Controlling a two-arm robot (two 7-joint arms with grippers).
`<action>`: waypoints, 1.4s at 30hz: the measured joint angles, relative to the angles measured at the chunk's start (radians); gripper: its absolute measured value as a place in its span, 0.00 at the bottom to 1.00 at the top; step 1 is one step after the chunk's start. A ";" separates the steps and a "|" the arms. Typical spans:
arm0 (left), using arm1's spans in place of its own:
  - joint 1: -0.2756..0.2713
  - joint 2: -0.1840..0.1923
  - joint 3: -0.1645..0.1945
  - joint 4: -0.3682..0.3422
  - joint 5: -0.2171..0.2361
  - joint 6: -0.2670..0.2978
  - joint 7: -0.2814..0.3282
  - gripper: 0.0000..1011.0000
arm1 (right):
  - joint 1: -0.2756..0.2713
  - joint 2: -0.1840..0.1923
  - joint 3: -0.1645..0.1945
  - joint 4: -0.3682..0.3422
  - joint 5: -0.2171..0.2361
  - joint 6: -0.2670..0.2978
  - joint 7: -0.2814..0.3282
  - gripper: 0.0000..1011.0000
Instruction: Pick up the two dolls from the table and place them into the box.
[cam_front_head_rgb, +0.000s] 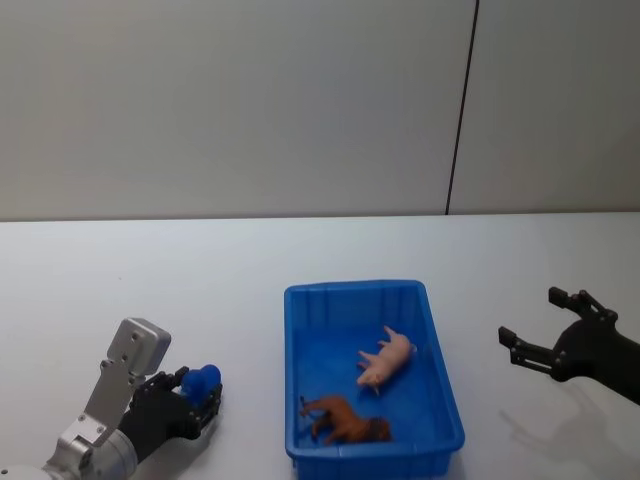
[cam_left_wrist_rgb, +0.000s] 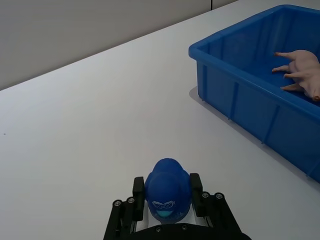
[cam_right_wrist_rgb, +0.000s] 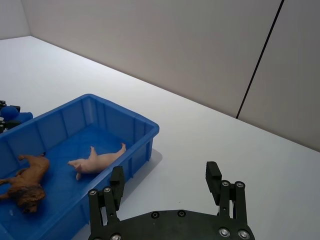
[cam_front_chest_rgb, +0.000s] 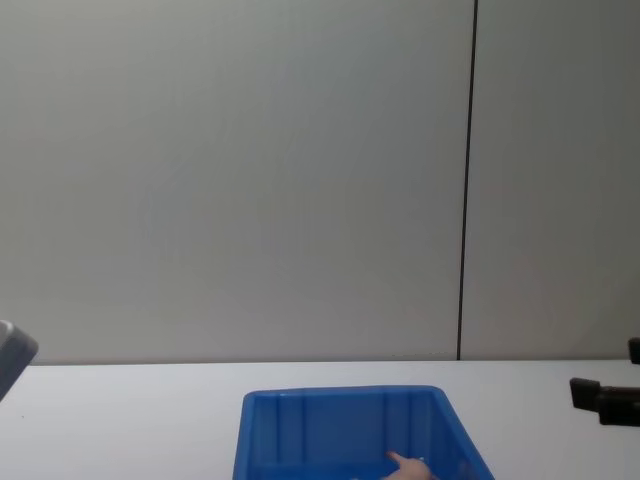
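Both dolls lie inside the blue box: a peach-pink pig in the middle and a reddish-brown animal at the near end. The right wrist view shows the same pig and brown animal. Low over the white table, left of the box, my left gripper is shut on a small round blue toy. To the right of the box, my right gripper hovers open with nothing between its fingers.
The box's near wall stands a short way from the left gripper. In the chest view the box sits centre front, with the pig's tip showing. A grey wall with a dark vertical seam stands behind the table.
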 joint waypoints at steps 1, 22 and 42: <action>-0.001 0.000 -0.001 0.000 0.002 0.001 -0.002 0.55 | 0.000 0.000 0.000 0.000 0.000 0.000 0.000 0.99; -0.078 -0.046 0.000 -0.116 0.088 0.014 -0.058 0.41 | 0.000 0.000 0.000 0.000 0.000 0.000 0.000 0.99; -0.180 -0.167 0.055 -0.118 0.168 0.023 -0.128 0.84 | 0.000 0.000 0.000 0.000 0.000 0.000 0.000 0.99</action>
